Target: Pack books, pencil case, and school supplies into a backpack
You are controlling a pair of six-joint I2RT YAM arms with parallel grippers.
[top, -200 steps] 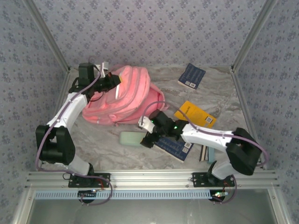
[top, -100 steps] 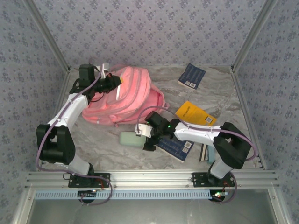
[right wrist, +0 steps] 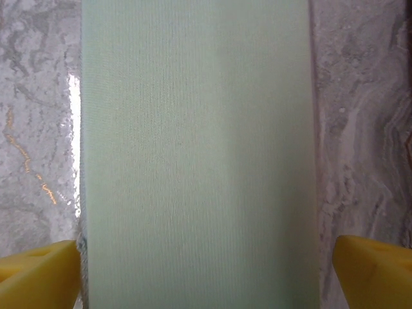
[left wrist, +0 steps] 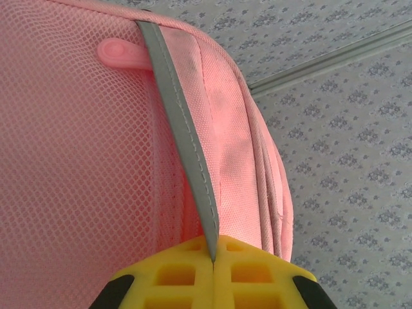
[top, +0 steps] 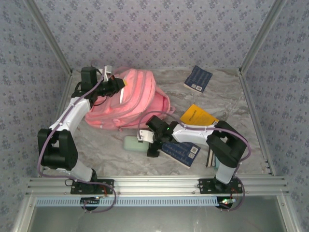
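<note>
The pencil case (right wrist: 199, 154) looks light and soft-skinned, a fabric-covered oblong with a fine weave. It should give a little under pressure and is unlikely to slip, and nothing about it suggests fragility. The sensible hold is across its narrow width, near the middle of its length, so it hangs level when lifted and does not droop from one end. The right gripper (right wrist: 206, 273) is lined up for just that. Its jaws are spread apart with nothing held, and the case lies flat on the table (right wrist: 360, 129) directly beneath and between them, its long axis running straight ahead of the wrist. One yellow fingertip (right wrist: 38, 270) sits right at the case's edge, while the other stands off with a strip of table between it and the case. From above, the right gripper (top: 147, 145) hangs over the end of the pencil case (top: 134, 143), and a navy book (top: 181, 152) lies behind it, beside its arm. The left gripper (left wrist: 212, 270) is clenched on the grey trim (left wrist: 177, 122) of the backpack (left wrist: 77, 129), whose pink mesh side rises just ahead of its pads.
</note>
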